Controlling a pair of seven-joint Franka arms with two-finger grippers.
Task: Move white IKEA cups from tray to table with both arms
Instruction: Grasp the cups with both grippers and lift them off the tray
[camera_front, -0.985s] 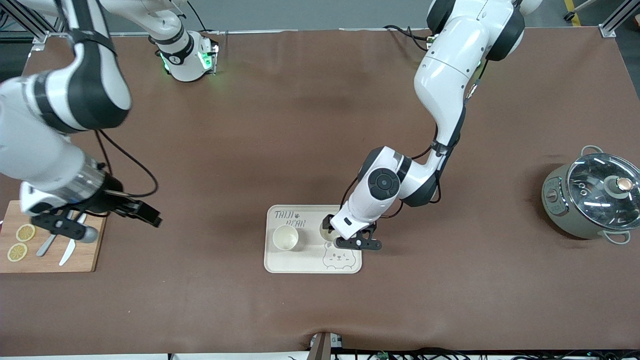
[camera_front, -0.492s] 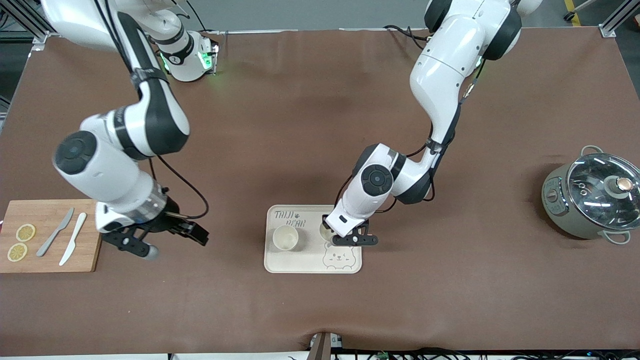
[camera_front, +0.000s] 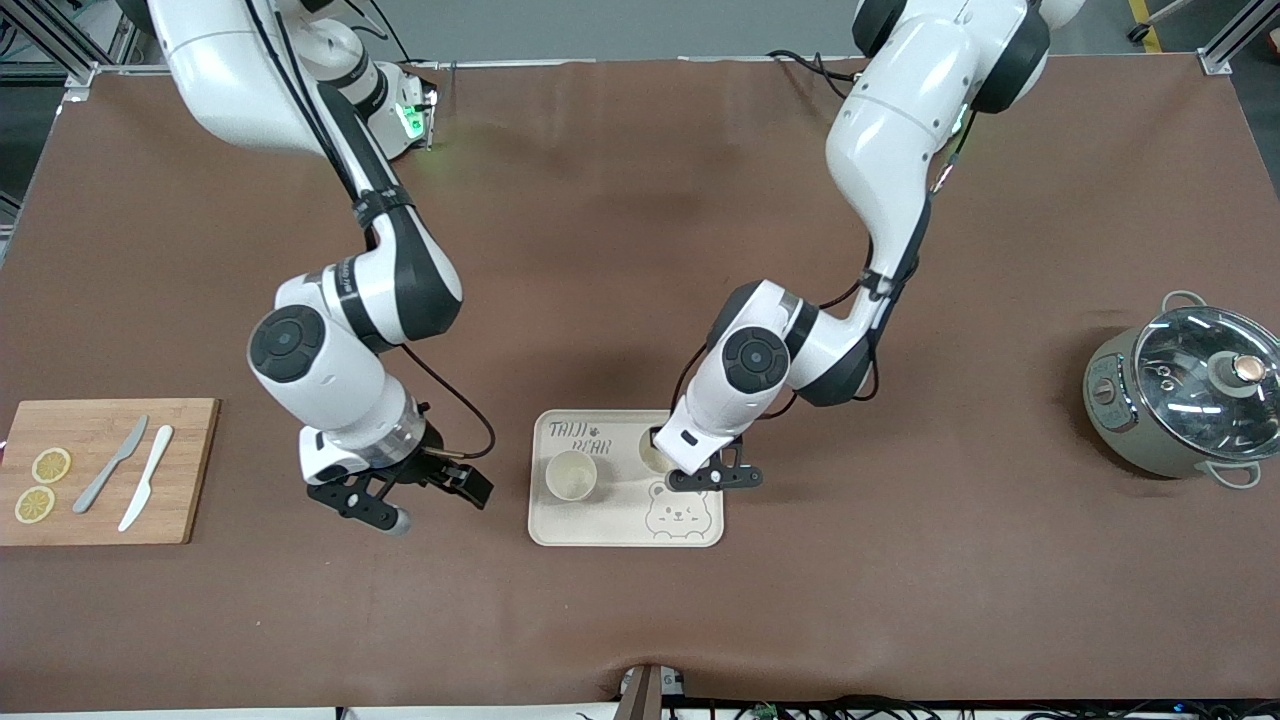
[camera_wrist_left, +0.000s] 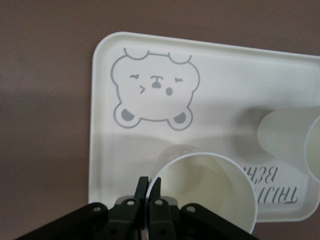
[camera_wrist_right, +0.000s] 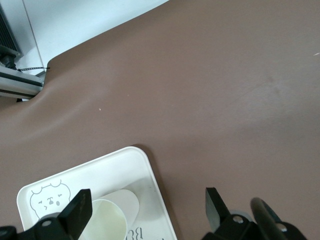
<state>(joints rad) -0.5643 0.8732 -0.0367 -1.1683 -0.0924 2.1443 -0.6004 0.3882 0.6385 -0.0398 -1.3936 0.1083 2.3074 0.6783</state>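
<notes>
- The left hand (camera_wrist_left: 149, 192) is clenched on the rim of one white cup (camera_wrist_left: 210, 192), which stands on the bear tray (camera_front: 610, 525).
- The second cup (camera_front: 571, 474) stands beside it on the tray.
- The right hand (camera_front: 415, 492), fingers spread and holding nothing, hovers over the tabletop (camera_front: 900, 560) beside the tray.

Brown table (camera_front: 640, 250) with 3 items resting on it

A wooden cutting board (camera_front: 190, 470) lies toward the right arm's end, a cream bear tray (camera_front: 625, 530) sits mid-table near the front camera, and a grey pot (camera_front: 1125, 420) stands toward the left arm's end.
</notes>
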